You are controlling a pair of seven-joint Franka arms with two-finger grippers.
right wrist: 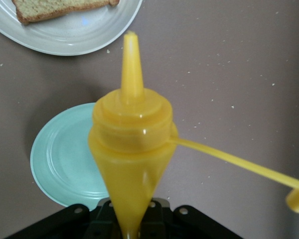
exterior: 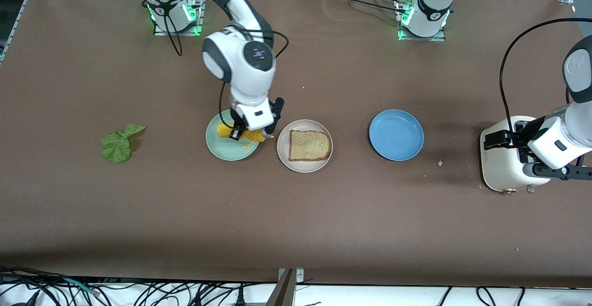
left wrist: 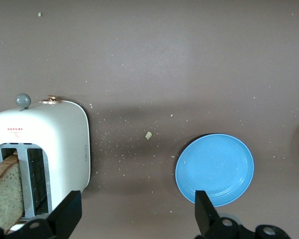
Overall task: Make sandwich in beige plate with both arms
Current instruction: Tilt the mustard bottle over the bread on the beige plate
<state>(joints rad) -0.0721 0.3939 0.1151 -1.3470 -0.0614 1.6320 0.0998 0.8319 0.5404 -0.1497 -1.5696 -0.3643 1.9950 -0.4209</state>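
Observation:
A brown bread slice lies flat on the beige plate at the table's middle. My right gripper hangs over the mint green plate beside it, shut on a yellow squeeze bottle whose open cap dangles on its strap. The bottle's nozzle points toward the beige plate. A second bread slice stands in a slot of the white toaster. My left gripper hovers open by the toaster, nothing between its fingers. A green lettuce leaf lies toward the right arm's end.
A blue plate sits bare between the beige plate and the toaster. Crumbs dot the brown table between the toaster and the blue plate. Cables run along the table's edge nearest the front camera.

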